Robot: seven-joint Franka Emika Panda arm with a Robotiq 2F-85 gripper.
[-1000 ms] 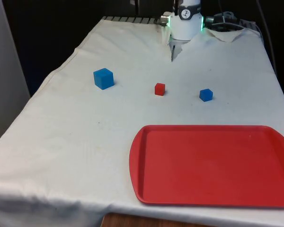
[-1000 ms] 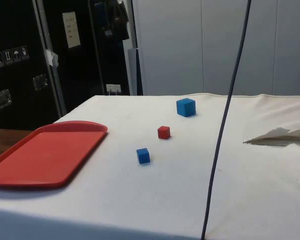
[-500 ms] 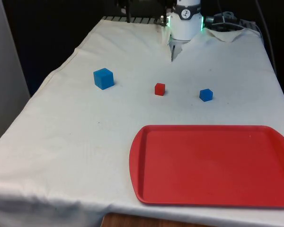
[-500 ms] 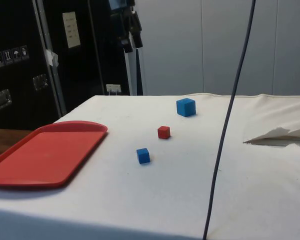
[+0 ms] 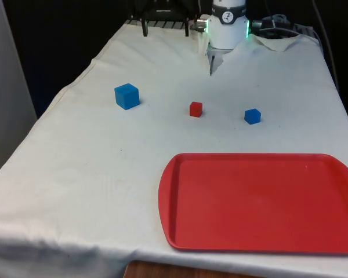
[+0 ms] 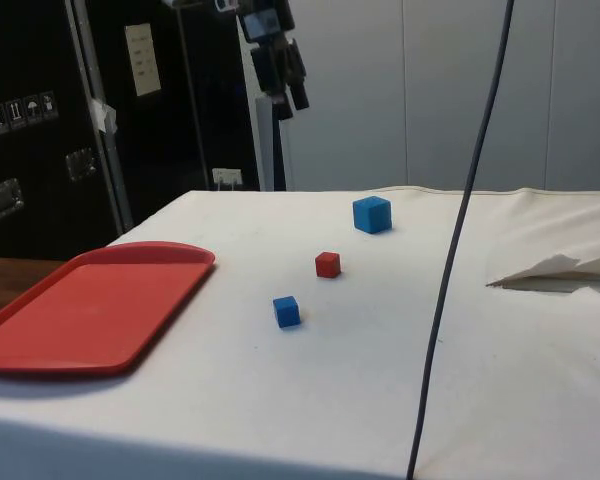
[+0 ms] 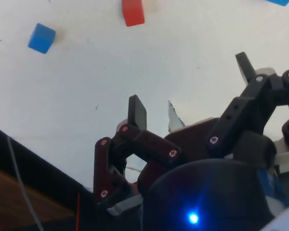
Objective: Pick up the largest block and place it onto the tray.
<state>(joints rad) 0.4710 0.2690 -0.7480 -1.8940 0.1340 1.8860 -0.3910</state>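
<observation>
The largest block, a blue cube (image 5: 127,95) (image 6: 372,214), sits on the white cloth at the front view's left. Only its corner (image 7: 279,1) peeks in at the wrist picture's rim. A small red cube (image 5: 196,109) (image 6: 327,264) (image 7: 133,12) and a small blue cube (image 5: 252,116) (image 6: 287,311) (image 7: 42,38) lie further toward the front view's right. The red tray (image 5: 174,231) (image 6: 90,300) lies near the table's front edge with nothing on it. My gripper (image 5: 165,26) (image 6: 298,92) (image 7: 191,89) hangs open and empty, high above the table's far end, well apart from all blocks.
A dark cable (image 6: 460,230) hangs down in front of the side camera. The cloth is bunched and folded at the robot's base (image 5: 211,61) (image 6: 550,272). Wide bare cloth lies between the blocks and the tray.
My gripper has come down into view at the table's far end, lower in each frame. The blocks and the tray have not moved.
</observation>
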